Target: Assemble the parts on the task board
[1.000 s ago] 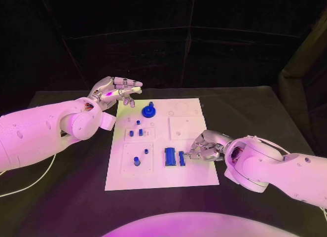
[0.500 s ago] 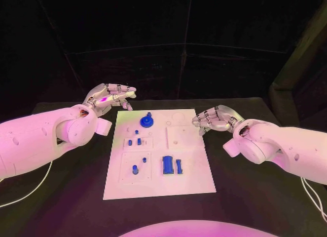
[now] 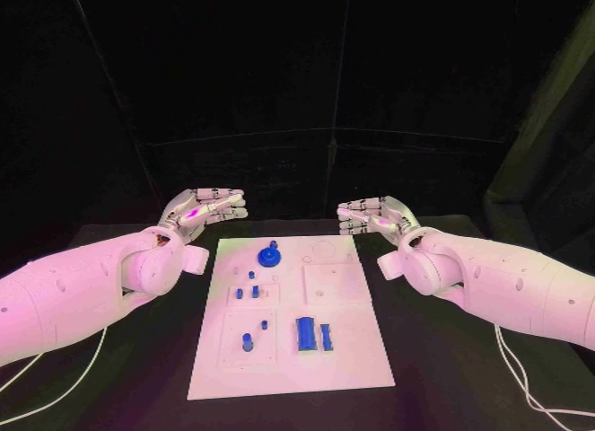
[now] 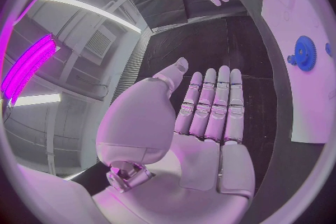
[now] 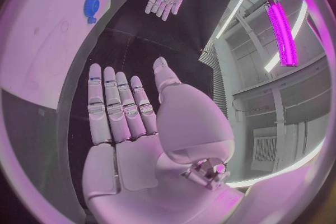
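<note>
The task board (image 3: 294, 314) lies flat in the middle of the black counter (image 3: 466, 359), long side running away from the robot. On it, near the far edge, sits a round blue gear-like part (image 3: 270, 258) with a small blue part beside its far edge. Just nearer than that come small blue pegs (image 3: 250, 292) in a square recess on the board's left half, and nearer again a taller and a smaller blue peg (image 3: 247, 339) stand in a second recess. Beside it, toward the board's middle, a tall blue block (image 3: 305, 334) and a slimmer blue bar (image 3: 326, 337) lie side by side, close but apart. The right half of the board shows pale square and ring outlines.

Out to the hands now. The left hand (image 3: 203, 207) hovers off the board's far left corner, above the counter, palm sideways, fingers straight and side by side, grasping nothing; the left wrist view confirms an empty flat palm (image 4: 203, 140). The right hand (image 3: 372, 215) mirrors it off the far right corner, likewise released, fingers extended and bare, as the right wrist view shows (image 5: 129, 134). Both hands are well apart from every part, with the gear part between them and nearer the robot.
</note>
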Robot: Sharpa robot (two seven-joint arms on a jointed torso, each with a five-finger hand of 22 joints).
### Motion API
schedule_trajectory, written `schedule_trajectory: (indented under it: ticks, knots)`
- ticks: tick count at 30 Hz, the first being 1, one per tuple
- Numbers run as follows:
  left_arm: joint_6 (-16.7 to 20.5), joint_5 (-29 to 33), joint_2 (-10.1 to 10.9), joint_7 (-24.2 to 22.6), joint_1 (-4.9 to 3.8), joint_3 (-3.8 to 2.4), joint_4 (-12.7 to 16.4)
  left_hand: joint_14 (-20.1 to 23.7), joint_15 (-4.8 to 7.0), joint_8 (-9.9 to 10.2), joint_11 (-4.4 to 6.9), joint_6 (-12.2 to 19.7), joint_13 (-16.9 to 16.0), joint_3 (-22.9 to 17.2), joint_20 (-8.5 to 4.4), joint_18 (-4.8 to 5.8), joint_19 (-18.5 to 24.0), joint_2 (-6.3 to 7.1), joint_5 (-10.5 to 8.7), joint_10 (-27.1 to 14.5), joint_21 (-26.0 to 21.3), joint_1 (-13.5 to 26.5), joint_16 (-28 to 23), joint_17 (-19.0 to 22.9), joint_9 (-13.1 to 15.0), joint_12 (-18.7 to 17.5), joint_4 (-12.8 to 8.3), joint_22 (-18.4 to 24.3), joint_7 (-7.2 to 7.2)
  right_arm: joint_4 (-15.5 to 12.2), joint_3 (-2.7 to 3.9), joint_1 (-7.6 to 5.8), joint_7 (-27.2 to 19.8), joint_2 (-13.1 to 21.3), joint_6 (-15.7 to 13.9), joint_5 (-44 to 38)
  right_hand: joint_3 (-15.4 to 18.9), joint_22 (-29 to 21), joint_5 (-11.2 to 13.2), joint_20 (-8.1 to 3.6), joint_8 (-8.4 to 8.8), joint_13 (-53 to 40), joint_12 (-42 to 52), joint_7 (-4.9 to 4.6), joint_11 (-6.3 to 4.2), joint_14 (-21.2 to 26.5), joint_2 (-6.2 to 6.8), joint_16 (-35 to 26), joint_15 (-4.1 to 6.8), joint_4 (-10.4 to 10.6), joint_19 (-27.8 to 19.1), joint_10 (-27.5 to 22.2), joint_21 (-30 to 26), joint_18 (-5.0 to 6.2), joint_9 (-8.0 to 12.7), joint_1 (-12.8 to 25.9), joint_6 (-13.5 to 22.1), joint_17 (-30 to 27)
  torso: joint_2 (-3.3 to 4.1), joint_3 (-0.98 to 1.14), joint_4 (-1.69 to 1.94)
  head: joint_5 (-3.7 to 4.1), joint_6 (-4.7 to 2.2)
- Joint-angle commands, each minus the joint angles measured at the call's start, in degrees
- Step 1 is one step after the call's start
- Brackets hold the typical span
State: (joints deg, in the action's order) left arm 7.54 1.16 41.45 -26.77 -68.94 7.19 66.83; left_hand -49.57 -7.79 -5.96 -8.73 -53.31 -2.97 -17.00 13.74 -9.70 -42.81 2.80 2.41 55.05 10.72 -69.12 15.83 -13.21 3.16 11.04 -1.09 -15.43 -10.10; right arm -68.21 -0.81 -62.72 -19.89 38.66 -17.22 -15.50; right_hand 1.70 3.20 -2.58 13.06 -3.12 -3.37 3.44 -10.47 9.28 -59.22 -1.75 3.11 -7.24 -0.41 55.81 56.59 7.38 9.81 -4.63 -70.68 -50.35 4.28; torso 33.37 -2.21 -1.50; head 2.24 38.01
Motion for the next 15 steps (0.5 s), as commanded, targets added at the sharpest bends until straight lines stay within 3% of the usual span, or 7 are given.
schedule_trajectory:
  ticks: [1, 6, 7, 9, 11, 12, 15]
  knots:
    - [0.57, -0.15, 0.32, 0.05, 0.00, -0.15, 0.46, 16.17, 2.56, 1.94, 2.86, 17.40, 2.97, 5.56, -4.47, 2.91, 13.96, -2.80, -2.41, -17.94, -3.48, 22.55, -5.19, 4.32, -3.16, -3.63, 1.09, 5.04, 3.29, -0.72, -0.03, 0.09, 0.01, 0.60, -0.83, 0.08, -1.70, -3.20, 2.58, -4.26, 3.12, 3.37, -3.44, 3.41, -3.04, 19.35, 1.75, -3.11, 2.38, 0.41, -18.26, -18.51, -2.46, -2.95, 4.63, 23.15, 16.47, -4.28, -0.12, 0.16, 0.02, -0.21, -0.03]
    - [4.08, -0.25, 0.61, -0.25, 0.86, -0.83, 2.67, 22.07, 3.49, 5.96, 3.92, 23.73, 2.97, 7.57, -6.09, 3.61, 19.03, -2.80, -2.41, -24.49, -4.81, 30.77, -7.08, 5.91, -3.16, -4.92, 1.09, 6.89, 4.47, -3.55, 0.08, 0.42, -1.32, 1.33, -4.34, 2.15, -1.70, -3.20, 2.58, -5.73, 3.12, 3.37, -3.44, 4.54, -4.08, 25.99, 1.75, -3.11, 3.19, 0.41, -24.53, -24.86, -3.27, -3.94, 4.63, 31.08, 22.11, -4.28, -1.13, 1.16, 0.74, -1.20, -1.78]
    - [5.14, -0.28, 0.69, -0.34, 1.12, -1.04, 3.33, 23.14, 3.66, 5.96, 4.10, 24.87, 2.97, 7.93, -6.40, 4.13, 19.96, -2.80, -2.41, -25.68, -5.02, 32.26, -7.44, 6.19, -3.16, -5.18, 1.09, 7.21, 4.69, -4.41, 0.12, 0.52, -1.72, 1.55, -5.40, 2.78, -1.70, -3.20, 2.58, -6.03, 3.12, 3.37, -3.44, 4.79, -4.30, 27.34, 1.75, -3.11, 7.24, 0.41, -25.81, -26.14, -7.38, -3.92, 4.63, 32.69, 23.27, -4.28, -1.38, 1.41, 0.92, -1.44, -2.22]
    - [8.22, -0.36, 0.94, -0.60, 1.87, -1.64, 5.27, 25.81, 7.79, 5.96, 4.56, 27.76, 2.97, 8.85, -7.13, 4.15, 22.26, -2.80, -2.41, -28.65, -5.60, 35.99, -8.29, 6.90, -3.16, -5.77, 1.09, 8.05, 5.25, -6.89, 0.22, 0.81, -2.90, 2.19, -8.48, 4.61, -1.70, -3.20, 2.58, -6.75, 3.12, 3.37, -3.44, 5.37, -4.81, 30.57, 1.75, -3.11, 7.24, 0.41, -28.85, -29.24, -7.38, -4.55, 4.63, 36.54, 26.02, -4.28, -1.85, 1.88, 1.26, -1.91, -3.04]
    - [11.23, -0.45, 1.18, -0.86, 2.60, -2.23, 7.16, 27.40, 7.79, 5.96, 8.73, 29.48, 2.97, 9.41, -7.59, 4.74, 23.65, -2.80, -2.41, -30.42, -5.93, 38.22, -8.79, 7.32, -3.16, -6.12, 1.09, 8.55, 5.59, -9.32, 0.31, 1.10, -4.04, 2.82, -11.49, 6.38, -1.70, -3.20, 2.58, -7.20, 3.12, 3.37, -3.44, 5.75, -5.12, 32.59, 1.75, -3.11, 7.24, 0.41, -30.75, -31.18, -7.38, -4.54, 4.63, 38.96, 27.74, -4.28, -2.08, 2.11, 1.42, -2.14, -3.45]
    - [12.86, -0.49, 1.32, -1.00, 3.00, -2.55, 8.19, 28.29, 7.79, 5.96, 8.73, 30.42, 2.97, 9.71, -7.84, 4.74, 24.40, -2.80, -2.41, -31.38, -6.12, 39.43, -9.07, 7.55, -3.16, -6.28, 1.09, 8.81, 5.76, -10.63, 0.36, 1.25, -4.66, 3.16, -13.12, 7.35, -1.70, -3.20, 2.58, -7.41, 3.12, 3.37, -3.44, 5.93, -9.28, 33.62, 1.75, -3.11, 7.24, 0.41, -31.72, -32.15, -7.38, -4.54, 4.63, 40.17, 28.61, -4.28, -2.15, 2.17, 1.47, -2.20, -3.56]
    - [18.34, -0.65, 1.76, -1.47, 4.34, -3.63, 11.64, 30.74, 7.79, 5.96, 8.73, 33.06, 2.97, 10.55, -8.51, 5.35, 26.52, -2.80, -2.41, -34.10, -6.68, 42.85, -9.83, 8.21, -3.16, -6.85, 1.09, 9.57, 10.10, -14.57, 0.52, 1.71, -6.52, 4.18, -17.99, 10.24, -1.70, -3.20, 2.58, -8.06, 3.12, 3.37, -3.44, 6.43, -9.28, 36.52, 1.75, -3.11, 7.24, 0.41, -34.45, -34.89, -7.38, -5.17, 4.63, 43.63, 31.08, -4.28, -2.19, 2.21, 1.50, -2.24, -3.63]
